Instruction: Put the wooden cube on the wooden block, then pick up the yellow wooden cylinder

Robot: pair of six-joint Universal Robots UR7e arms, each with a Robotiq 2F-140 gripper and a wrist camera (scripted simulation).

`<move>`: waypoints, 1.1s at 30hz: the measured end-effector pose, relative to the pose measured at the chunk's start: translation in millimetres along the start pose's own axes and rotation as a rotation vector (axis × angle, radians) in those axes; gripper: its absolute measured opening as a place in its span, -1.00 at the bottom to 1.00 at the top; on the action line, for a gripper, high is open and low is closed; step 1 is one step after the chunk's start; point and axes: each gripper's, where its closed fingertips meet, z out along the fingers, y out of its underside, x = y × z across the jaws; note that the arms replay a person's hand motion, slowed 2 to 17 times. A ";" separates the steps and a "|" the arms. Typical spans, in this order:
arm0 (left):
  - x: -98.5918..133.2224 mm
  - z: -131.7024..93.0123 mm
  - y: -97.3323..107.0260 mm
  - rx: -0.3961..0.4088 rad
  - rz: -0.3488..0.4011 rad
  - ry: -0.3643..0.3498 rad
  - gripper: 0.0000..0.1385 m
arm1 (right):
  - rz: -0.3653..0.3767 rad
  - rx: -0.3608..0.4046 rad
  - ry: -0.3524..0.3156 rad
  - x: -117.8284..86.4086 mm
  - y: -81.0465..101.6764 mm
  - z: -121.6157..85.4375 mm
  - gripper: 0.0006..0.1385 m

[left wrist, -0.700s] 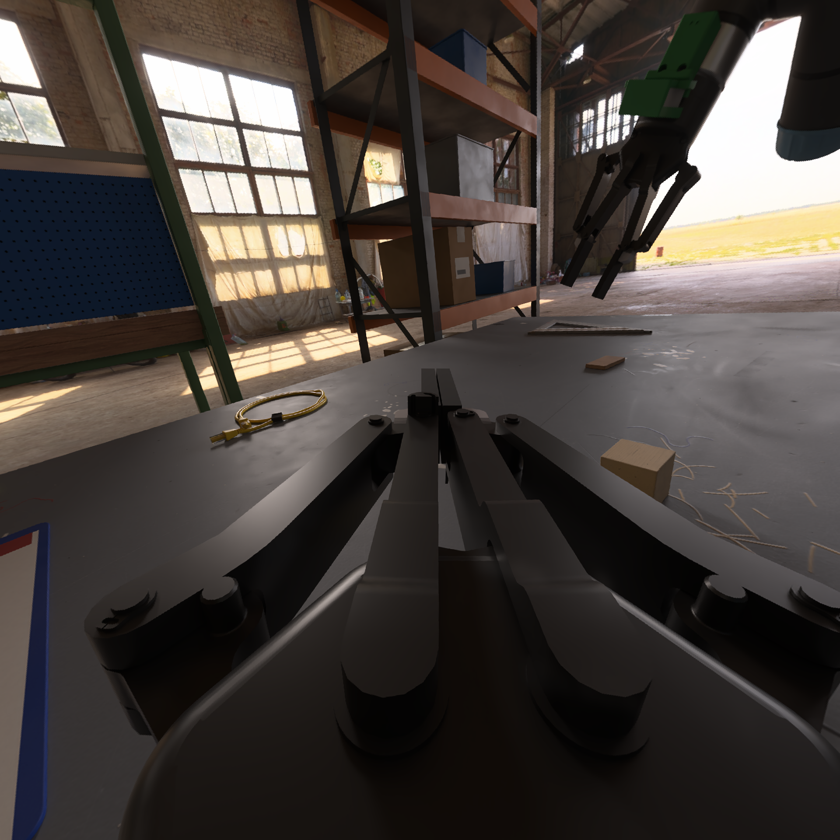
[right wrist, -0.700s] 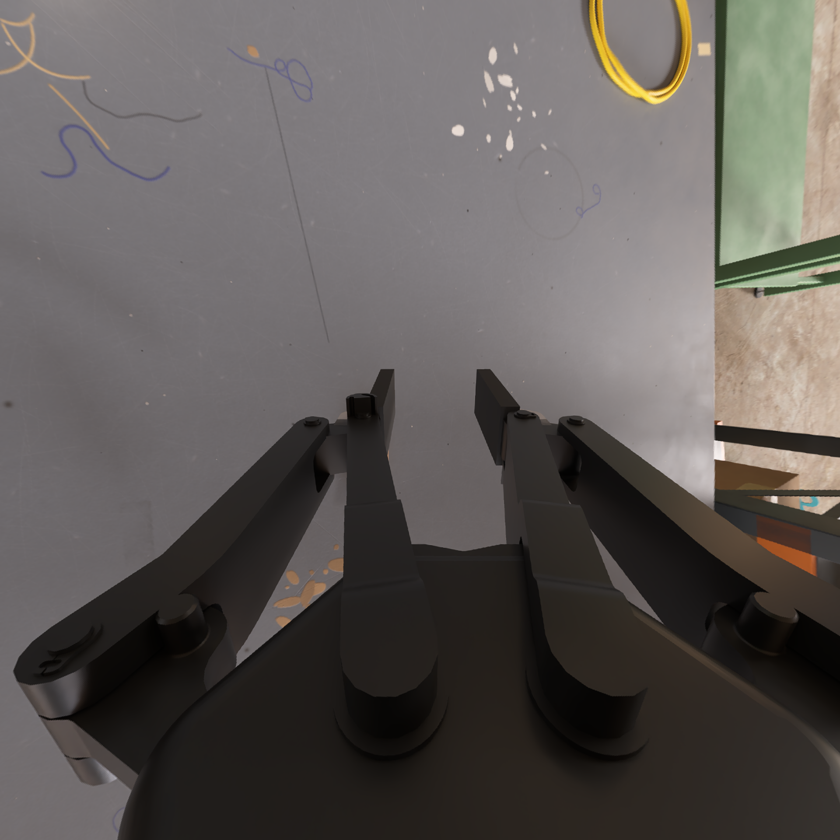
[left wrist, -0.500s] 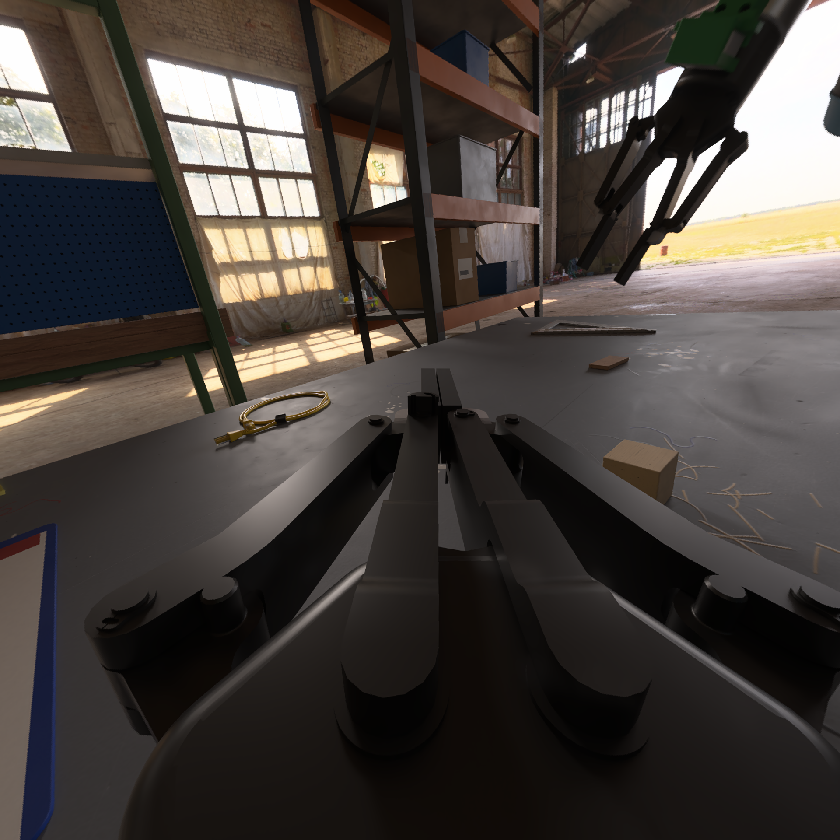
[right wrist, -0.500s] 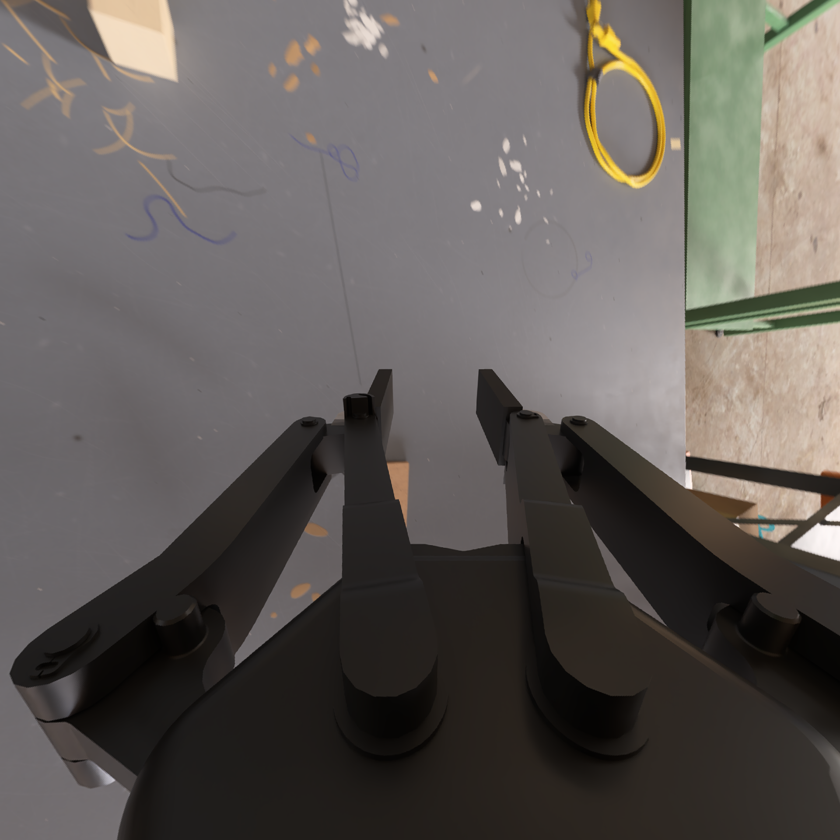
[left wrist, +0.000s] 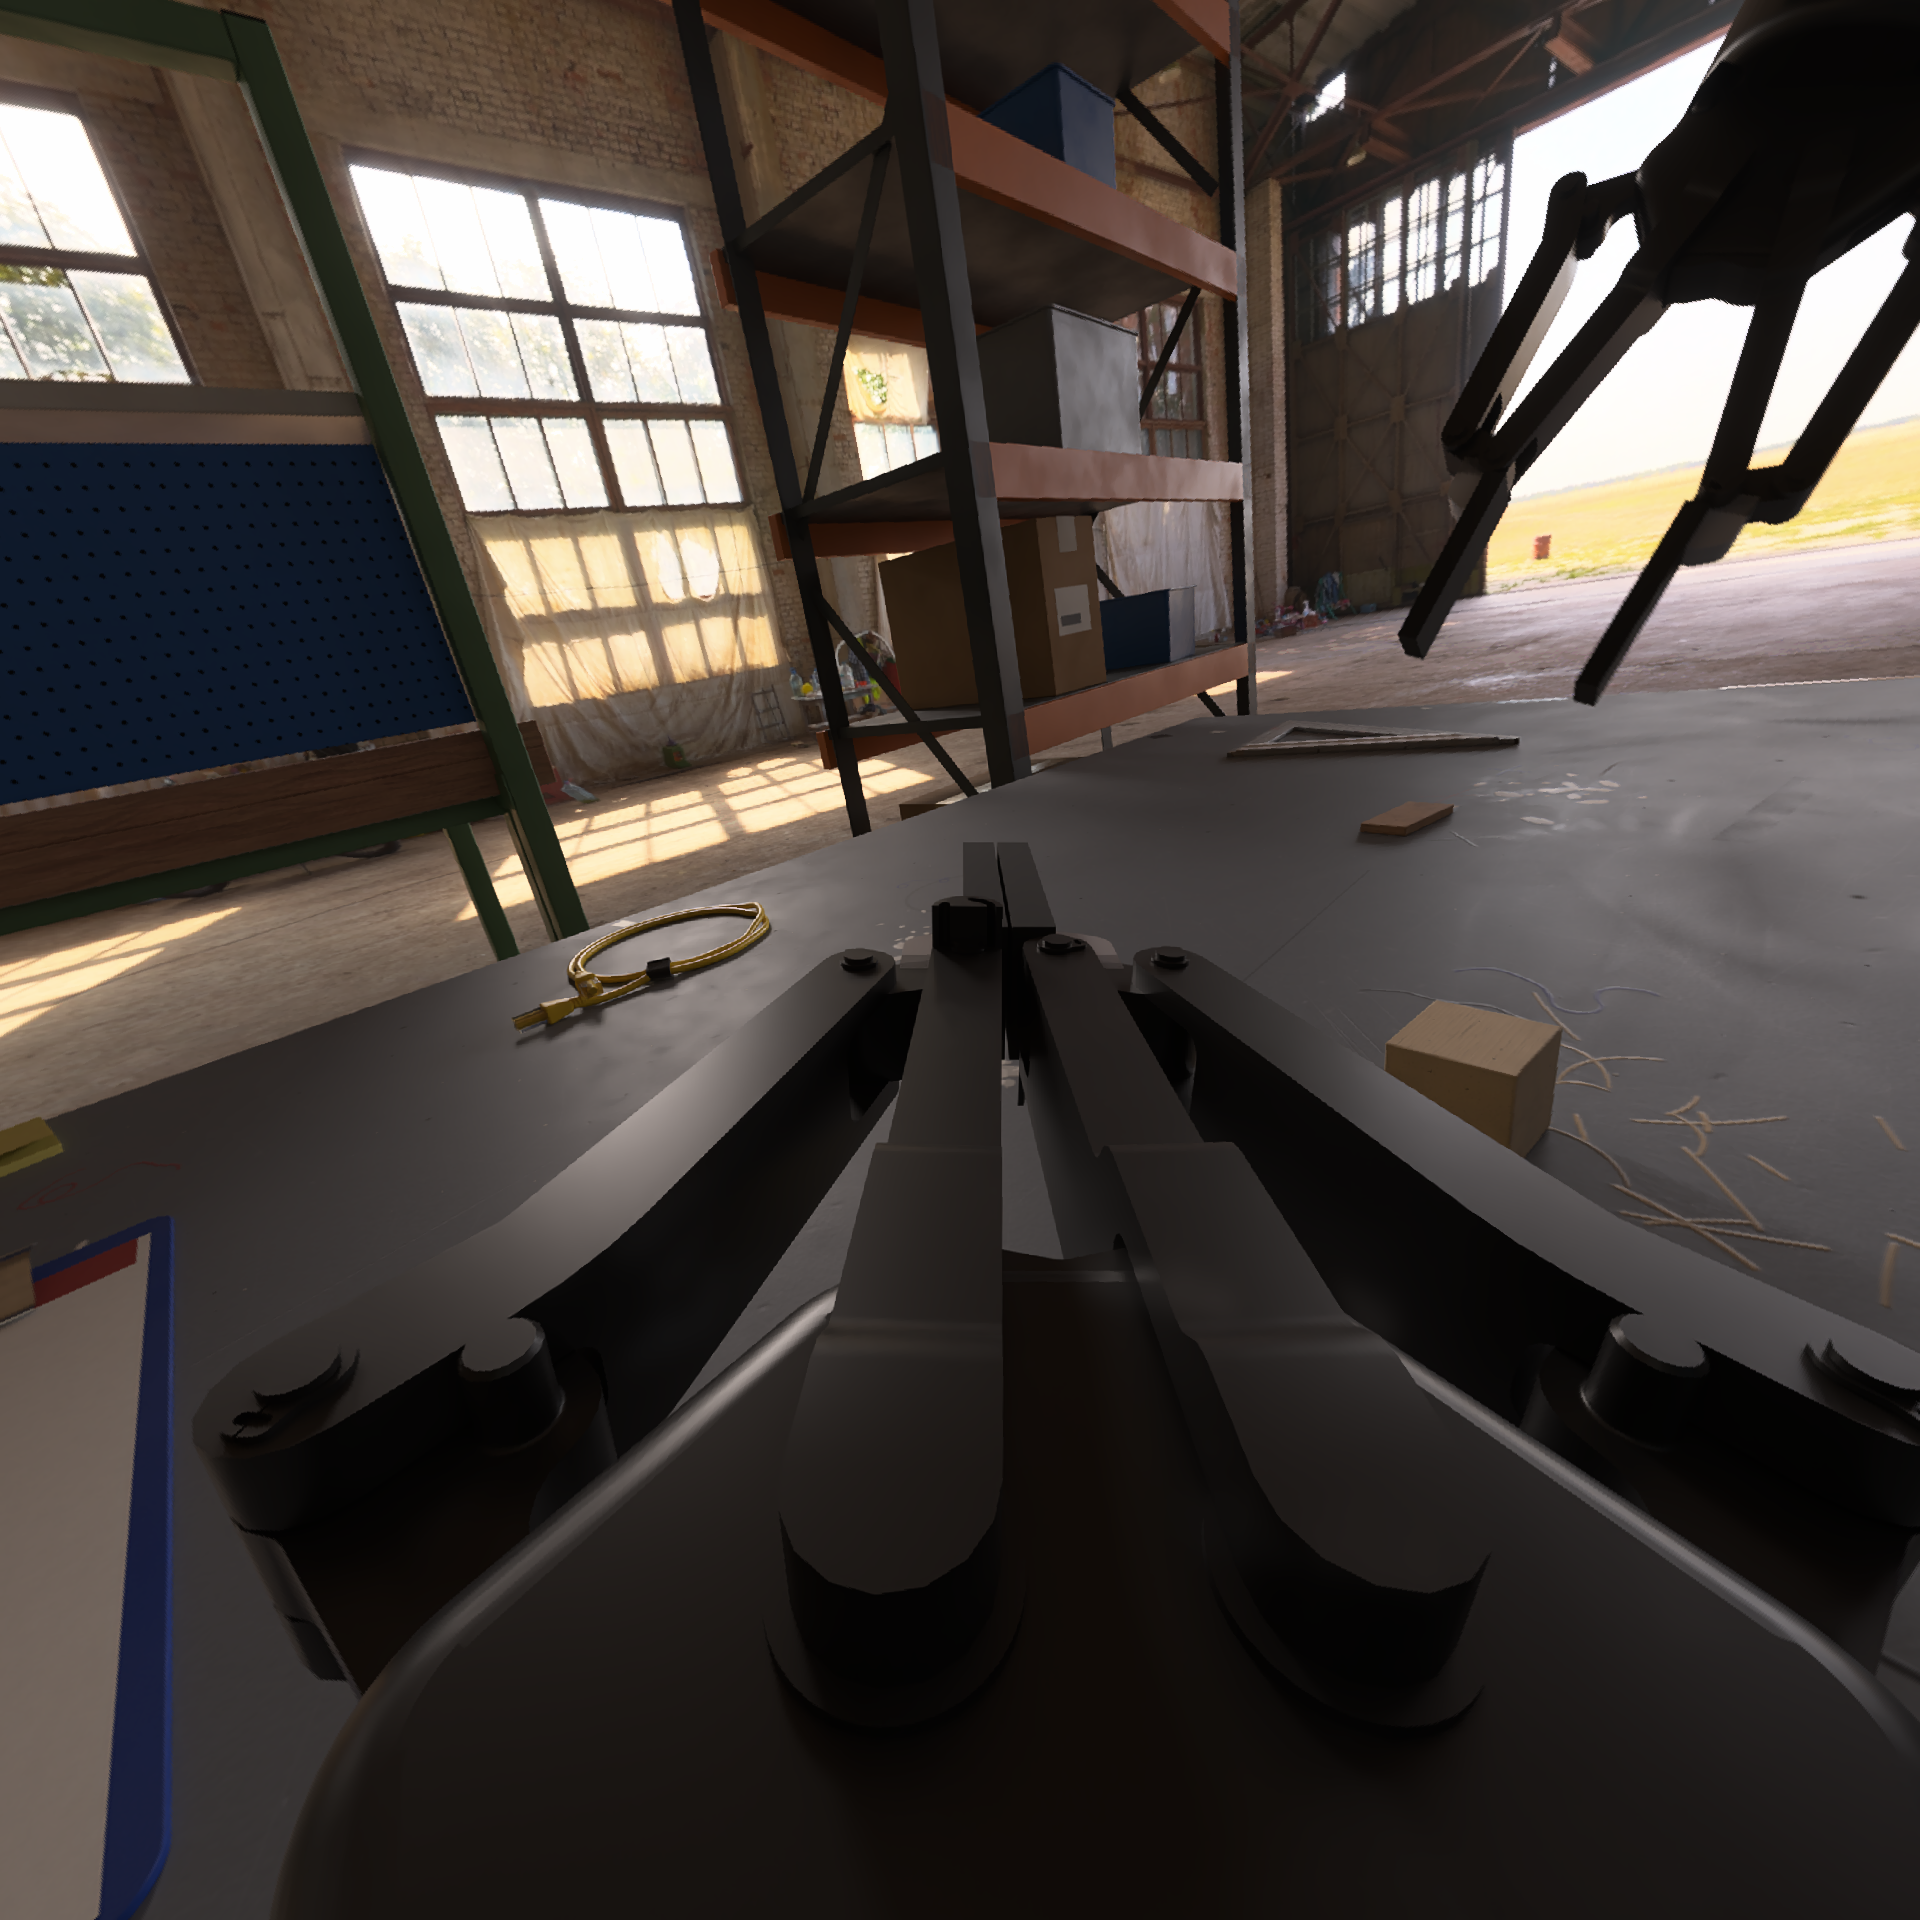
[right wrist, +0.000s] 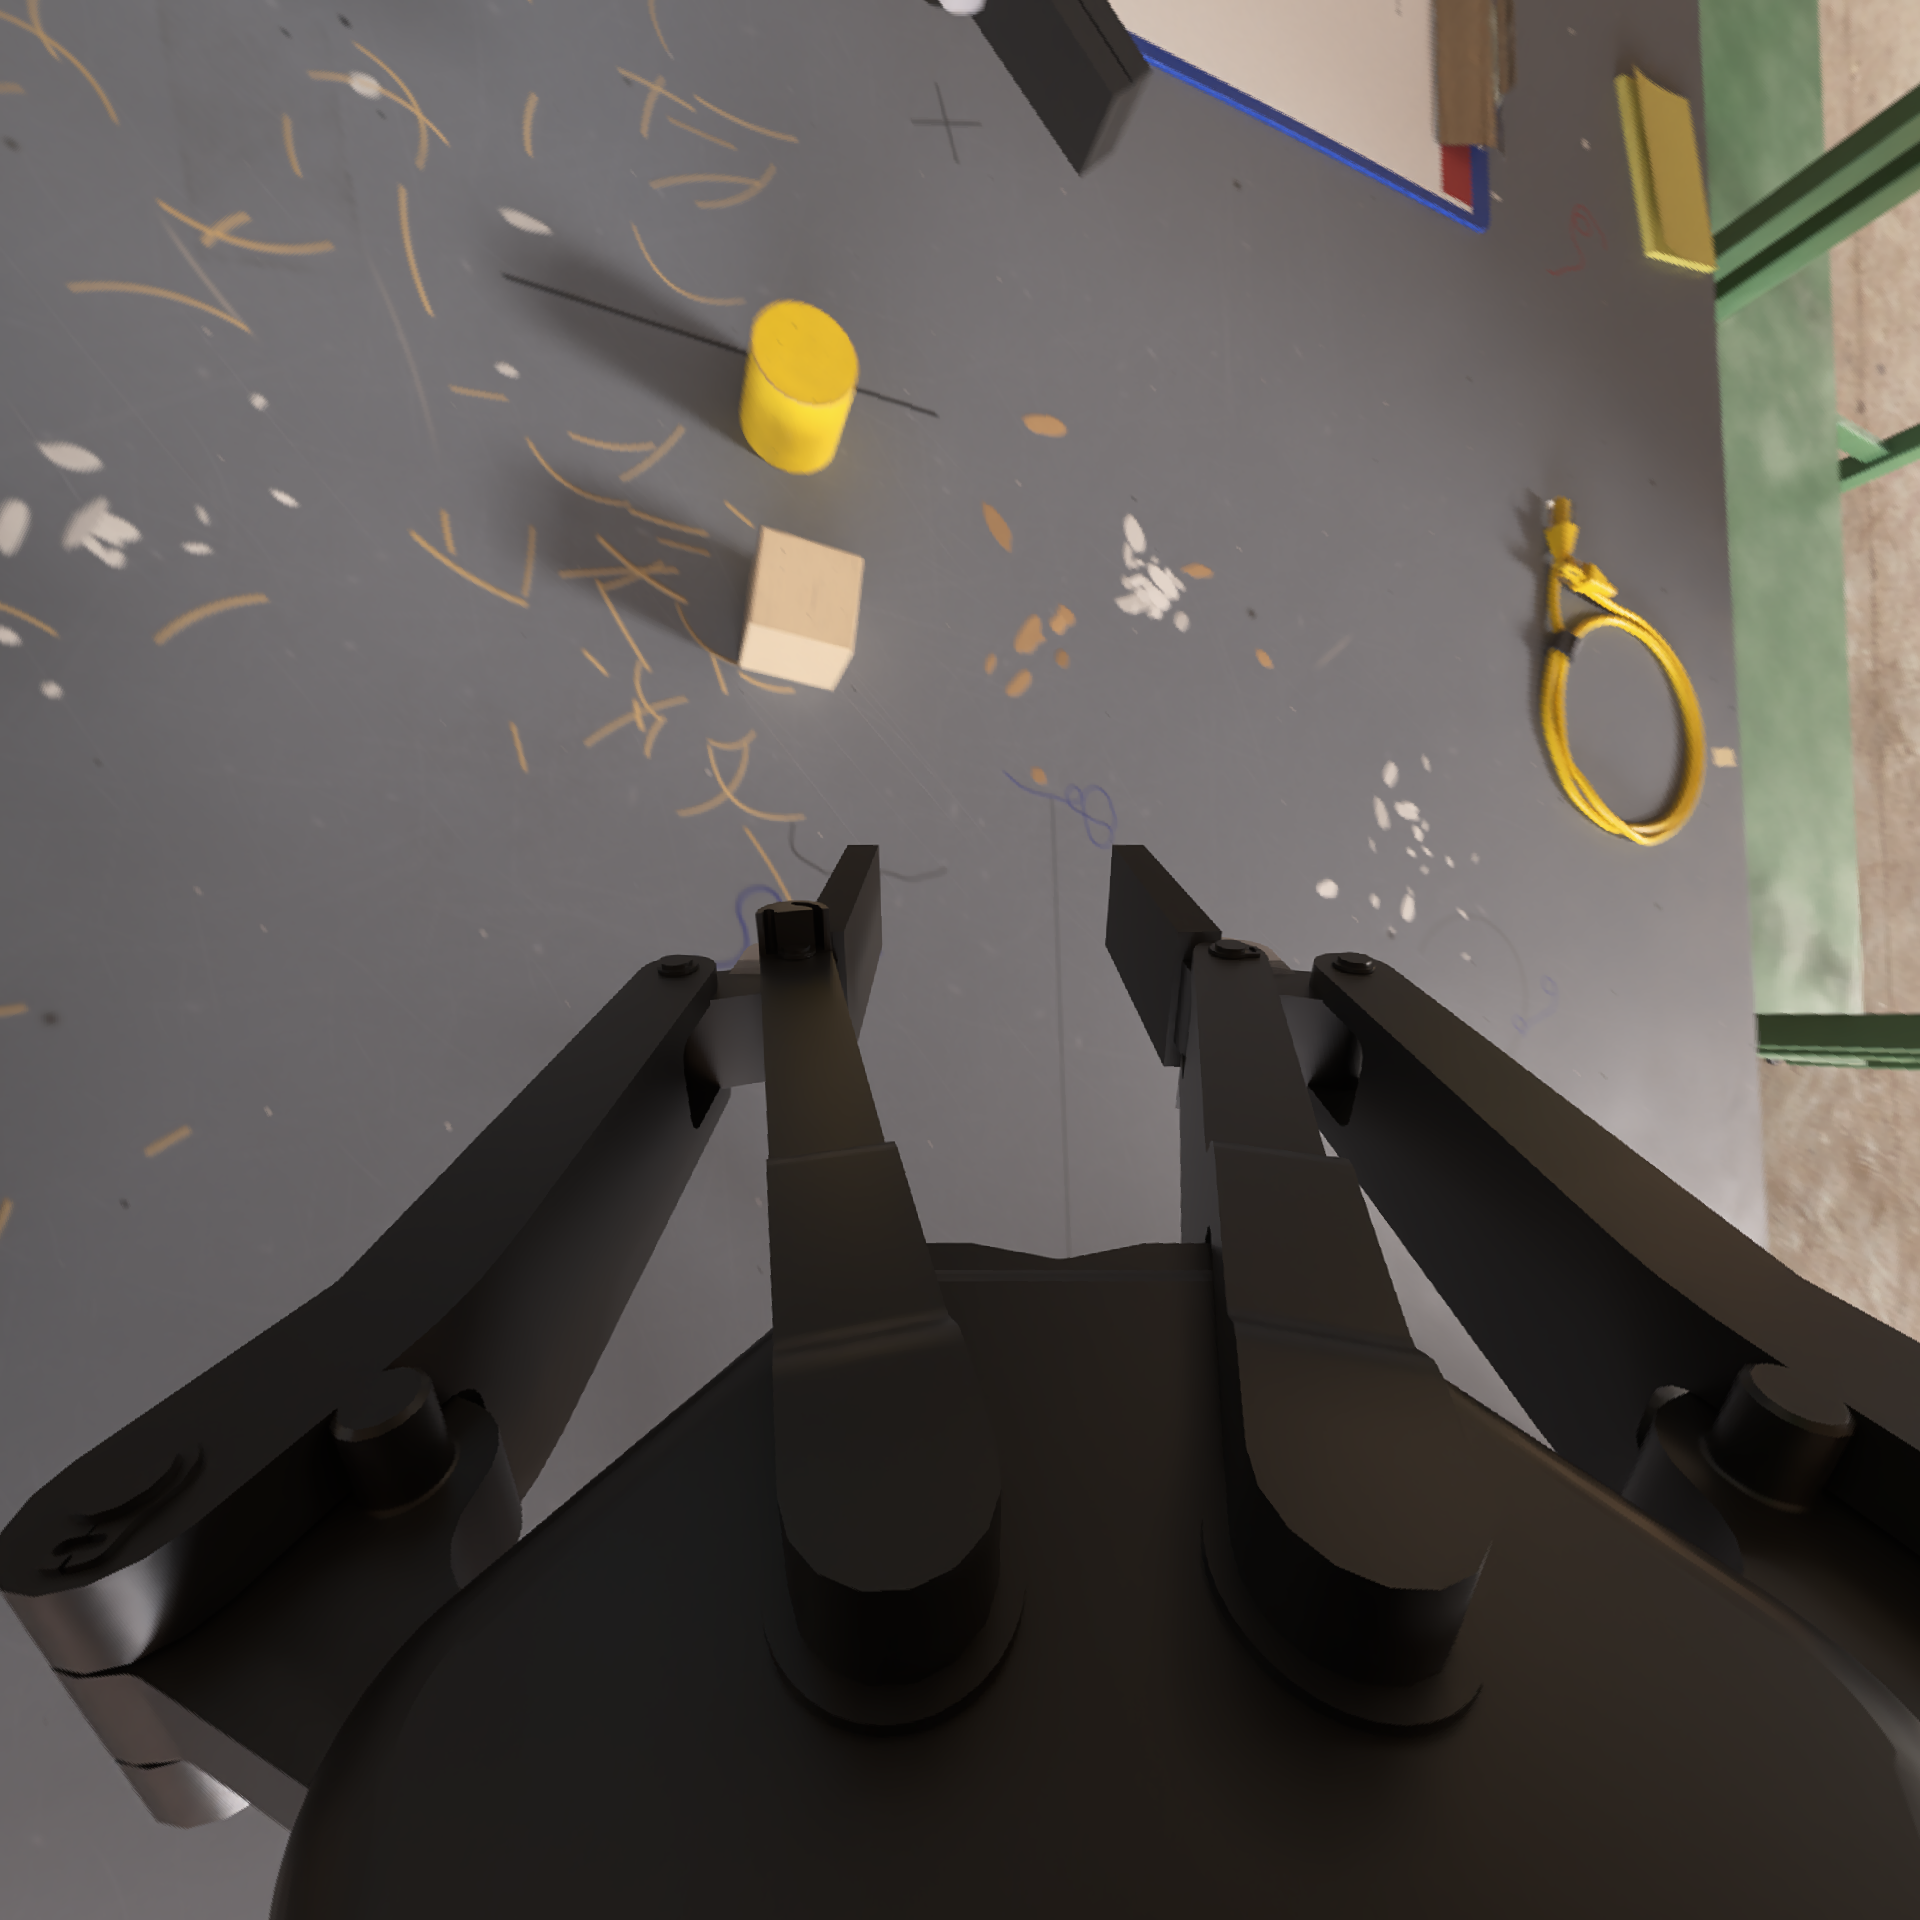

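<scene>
The wooden cube (left wrist: pixel 1475 1070) sits on the dark table among shavings, to the right of my left gripper (left wrist: pixel 1003 883), which is shut and empty, low over the table. The thin flat wooden block (left wrist: pixel 1408 819) lies farther back. My right gripper (right wrist: pixel 997 883) is open and empty, high above the table; it also shows in the left wrist view (left wrist: pixel 1504 667) at the upper right. Ahead of it stand the cube (right wrist: pixel 802 621) and, beyond that, the upright yellow cylinder (right wrist: pixel 798 384). The block is not in the right wrist view.
A coiled yellow cable (right wrist: pixel 1621 727) lies near the table's edge, by a green frame (right wrist: pixel 1787 623). A blue-edged clipboard (right wrist: pixel 1309 94) and a flat yellow piece (right wrist: pixel 1662 171) lie at the far end. A triangle ruler (left wrist: pixel 1371 740) lies behind the block.
My right gripper has risen and swung away from the block, so the cube and the yellow cylinder have come into its view. It stays open. The left gripper has hardly moved.
</scene>
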 end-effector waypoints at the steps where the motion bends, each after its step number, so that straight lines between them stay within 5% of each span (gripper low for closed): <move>1: 0.2 -0.2 -0.2 0.000 0.003 -0.001 -0.99 | 0.001 0.007 -0.011 -5.7 -6.7 5.9 -0.14; 8: 0.9 -2.0 -4.0 0.010 0.015 -0.004 -0.99 | 0.019 0.029 -0.102 -43.3 -41.9 50.5 -0.04; 17: 0.1 -4.2 -7.9 0.026 0.008 -0.003 -0.99 | 0.061 0.005 -0.174 -72.1 -63.6 98.8 -0.04; 33: 1.8 -7.1 -15.9 0.056 0.003 0.006 -0.99 | 0.145 -0.073 -0.131 -66.7 -66.1 135.4 -0.09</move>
